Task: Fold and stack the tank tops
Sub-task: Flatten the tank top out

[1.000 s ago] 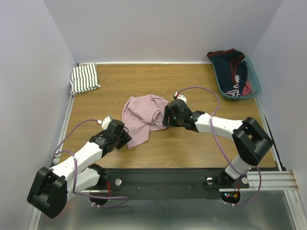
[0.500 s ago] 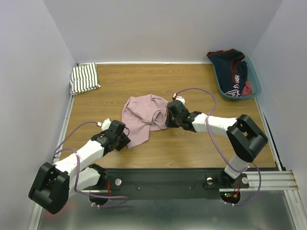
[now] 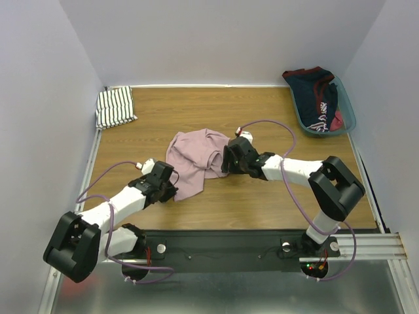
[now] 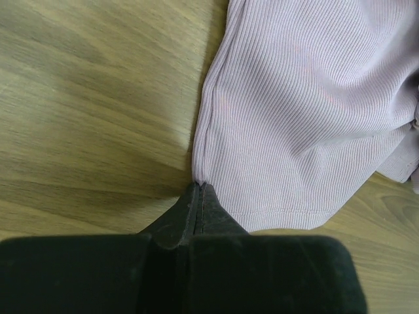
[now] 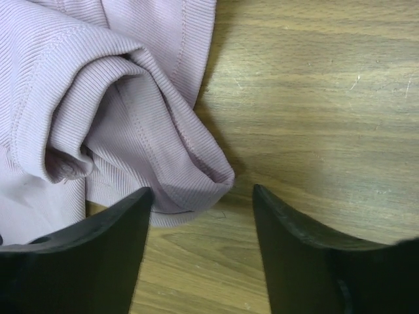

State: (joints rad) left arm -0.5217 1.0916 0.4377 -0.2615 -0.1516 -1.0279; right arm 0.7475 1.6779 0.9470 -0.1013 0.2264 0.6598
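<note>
The left end effector (image 4: 200,190) has edged down, pinching the ribbed dusty-pink cloth tank top (image 4: 308,111) at its tips; the right end effector (image 5: 203,194) gapes wide, the fold just ahead, so folding looks ready to begin.

Wooden table (image 3: 262,111), pink top (image 3: 190,160), striped top (image 3: 115,108), teal basket (image 3: 348,112)

A wooden table (image 3: 275,111) with brown grain is enclosed by plain pale lavender walls (image 3: 222,39) on the left, far and right sides. At its far right corner sits a teal plastic basket (image 3: 351,116). It holds a crumpled heap of dark navy-and-red clothing (image 3: 315,91), which rises above the far rim. A silver metal rail (image 3: 92,163) borders the table's left edge.
</note>
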